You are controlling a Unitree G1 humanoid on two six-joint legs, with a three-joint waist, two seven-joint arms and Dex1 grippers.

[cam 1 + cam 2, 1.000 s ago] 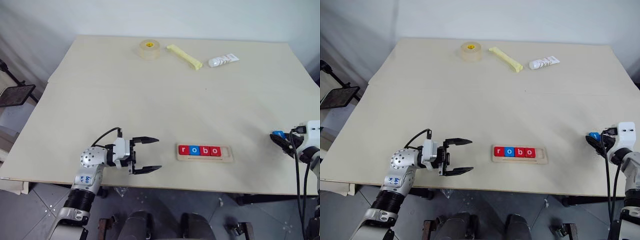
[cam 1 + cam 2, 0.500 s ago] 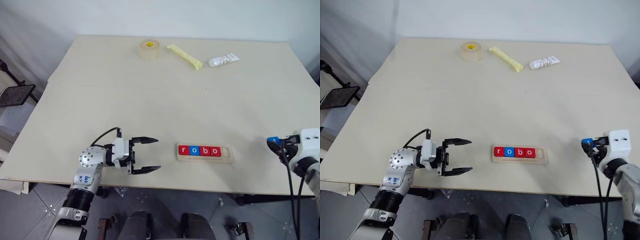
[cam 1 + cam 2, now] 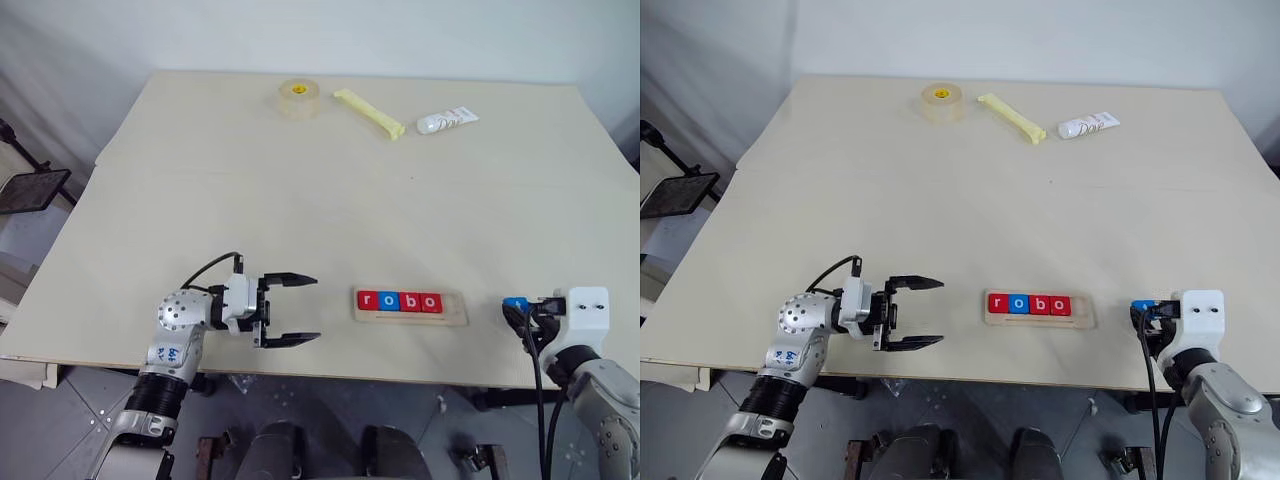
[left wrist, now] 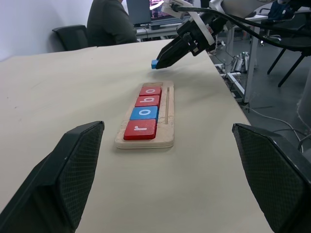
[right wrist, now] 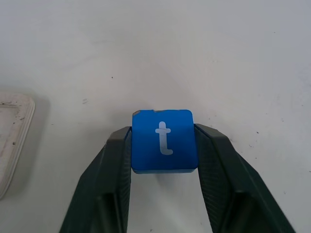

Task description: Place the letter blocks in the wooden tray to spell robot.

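Silver-jointed arms carry looping black cables, white wrist housings and black two-fingered claws, left claw (image 3: pixel 292 310).

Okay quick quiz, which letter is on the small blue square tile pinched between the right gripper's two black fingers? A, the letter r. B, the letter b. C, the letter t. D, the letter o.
C: in the right wrist view, the small blue square tile clamped in the right gripper bears a white lowercase t, while the long pale-wood tray already reads r, o, b, o.
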